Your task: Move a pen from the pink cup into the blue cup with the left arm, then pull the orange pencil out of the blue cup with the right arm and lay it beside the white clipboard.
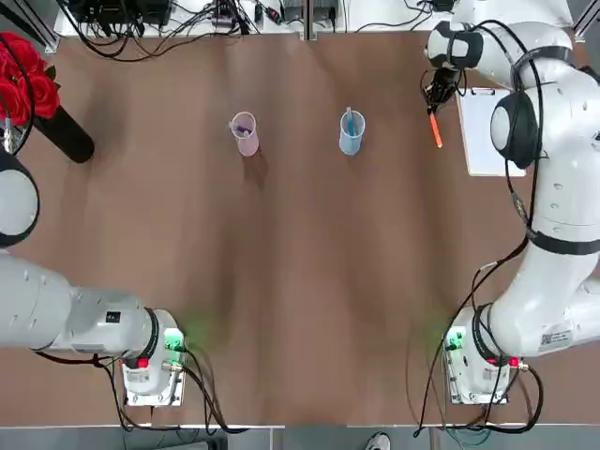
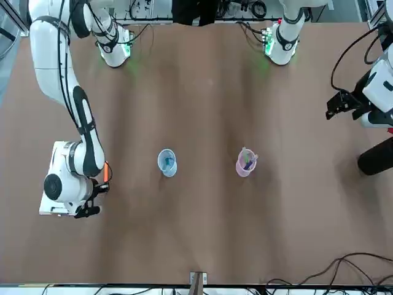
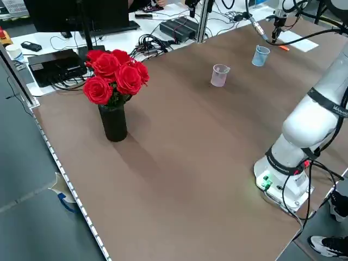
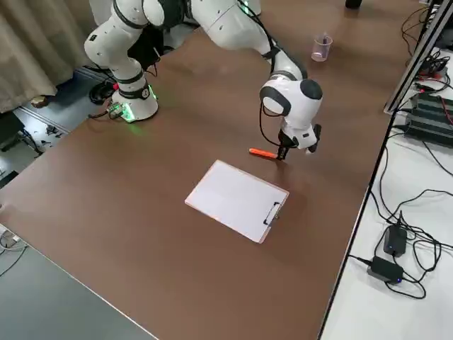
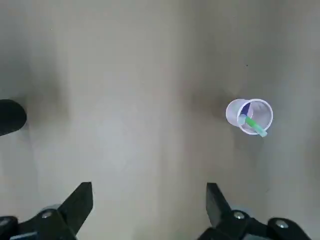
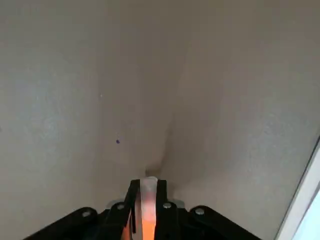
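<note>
The orange pencil (image 1: 436, 129) is a short, slim, bright stick, with a whitish end. The right tool (image 1: 431, 105) has it pinched between fingers pressed tight together; in the right wrist view the pencil (image 6: 147, 212) shows as an orange sliver squeezed between the two dark fingers (image 6: 131, 200). From the right side, the pencil (image 4: 263, 152) lies nearly flat, low over the brown worktop (image 1: 300, 281), and reaches away from the tool (image 4: 284, 151) at its one end. Whether its free end touches the surface I cannot tell. It is just beside the white clipboard (image 1: 487, 131), off that board's long edge on the side toward the cups.

The blue cup (image 1: 352, 132) stands upright farther in, apart from the pencil, with a blue pen (image 1: 350, 120) in it. The pink cup (image 1: 246, 133) is upright beyond that and holds more pens.

The left tool (image 5: 150, 210) hangs high over the worktop near its own base, fingers spread wide and gripping nothing, well away from both cups. A black vase of red roses (image 1: 23, 75) stands at the worktop's far left corner.
</note>
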`<control>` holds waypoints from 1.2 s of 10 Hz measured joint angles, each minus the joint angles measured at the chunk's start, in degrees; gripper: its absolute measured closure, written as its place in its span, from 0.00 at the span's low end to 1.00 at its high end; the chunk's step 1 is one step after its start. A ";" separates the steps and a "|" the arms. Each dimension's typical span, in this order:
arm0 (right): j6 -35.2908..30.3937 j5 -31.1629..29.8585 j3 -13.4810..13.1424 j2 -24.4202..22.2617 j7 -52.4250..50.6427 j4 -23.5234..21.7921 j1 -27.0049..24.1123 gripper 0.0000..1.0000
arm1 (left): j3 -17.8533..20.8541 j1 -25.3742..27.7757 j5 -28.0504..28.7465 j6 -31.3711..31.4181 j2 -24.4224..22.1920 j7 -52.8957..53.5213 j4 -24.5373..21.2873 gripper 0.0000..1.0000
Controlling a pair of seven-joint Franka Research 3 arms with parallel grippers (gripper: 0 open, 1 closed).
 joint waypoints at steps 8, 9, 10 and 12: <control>-10.46 -0.19 -4.36 -15.24 2.47 6.59 -1.50 0.00 | -0.01 0.00 0.00 0.01 0.10 -0.01 -0.03 0.00; -14.35 -2.05 -4.40 -19.75 4.61 6.60 -2.07 0.00 | 0.00 0.01 0.00 0.01 0.10 -0.01 -0.03 0.00; -18.73 -3.79 -4.15 -24.03 7.32 6.55 -2.59 0.00 | 0.00 0.01 0.00 0.03 0.10 -0.01 0.03 0.00; -25.87 -7.23 -0.05 -31.55 12.02 6.48 -5.17 0.00 | 0.03 0.03 0.00 0.05 0.10 -0.01 0.31 0.00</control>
